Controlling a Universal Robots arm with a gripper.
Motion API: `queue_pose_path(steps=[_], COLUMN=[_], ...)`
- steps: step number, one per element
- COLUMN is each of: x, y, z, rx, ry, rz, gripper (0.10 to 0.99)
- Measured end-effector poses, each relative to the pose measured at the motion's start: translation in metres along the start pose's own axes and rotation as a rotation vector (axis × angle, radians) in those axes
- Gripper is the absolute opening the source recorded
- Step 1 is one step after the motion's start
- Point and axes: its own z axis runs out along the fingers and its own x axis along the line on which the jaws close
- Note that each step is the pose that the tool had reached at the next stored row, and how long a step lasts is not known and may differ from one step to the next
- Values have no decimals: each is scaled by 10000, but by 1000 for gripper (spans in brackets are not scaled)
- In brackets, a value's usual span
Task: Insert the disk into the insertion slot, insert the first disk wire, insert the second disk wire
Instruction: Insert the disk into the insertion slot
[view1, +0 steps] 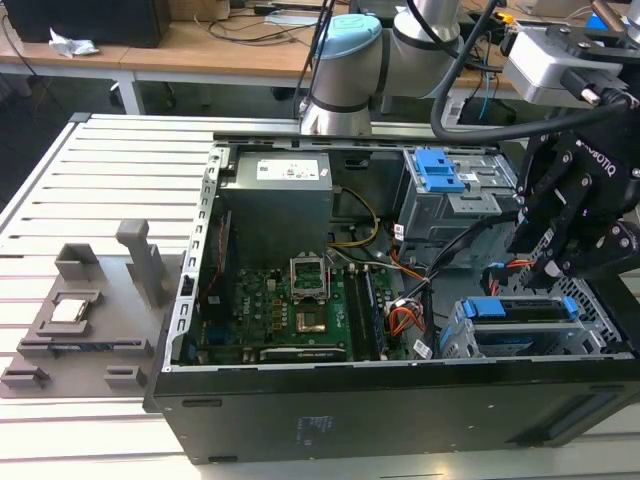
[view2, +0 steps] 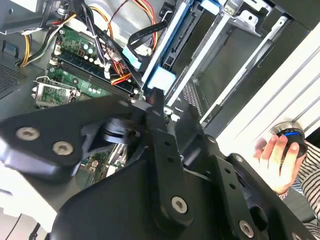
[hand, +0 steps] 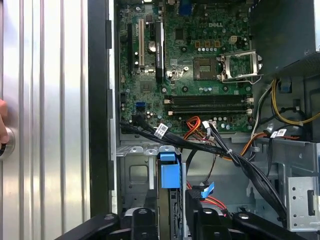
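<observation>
The disk (view1: 525, 312), silver-grey in a bright blue carrier, sits in the insertion slot (view1: 460, 340), a low grey metal cage at the front of the open computer case on the exterior view's right. My black gripper (view1: 552, 275) stands over the disk's far end, partly open. In the first wrist view the blue carrier end (hand: 169, 175) shows edge-on between my gripper (hand: 174, 222) fingers, with the cage floor (hand: 135, 175) beside it. In the second wrist view the carrier (view2: 162, 77) lies just beyond my gripper (view2: 172, 107). A blue-plugged red wire (hand: 205, 191) lies loose beside the disk.
A taller cage with a blue latch (view1: 440, 170) stands behind the slot. Black and orange cables (view1: 410, 300) cross between it and the green motherboard (view1: 290, 300). The power supply (view1: 275, 200) fills the back. Grey fixtures (view1: 90, 310) sit outside the case. A person's hand (view2: 275, 155) rests on a round device.
</observation>
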Motion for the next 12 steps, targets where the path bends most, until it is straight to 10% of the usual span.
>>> queue_pose_path(steps=[4, 12], x=[0, 0], y=[0, 0], z=[0, 0], rx=[0, 0], ry=[1, 4], rz=[0, 1], gripper=[118, 106])
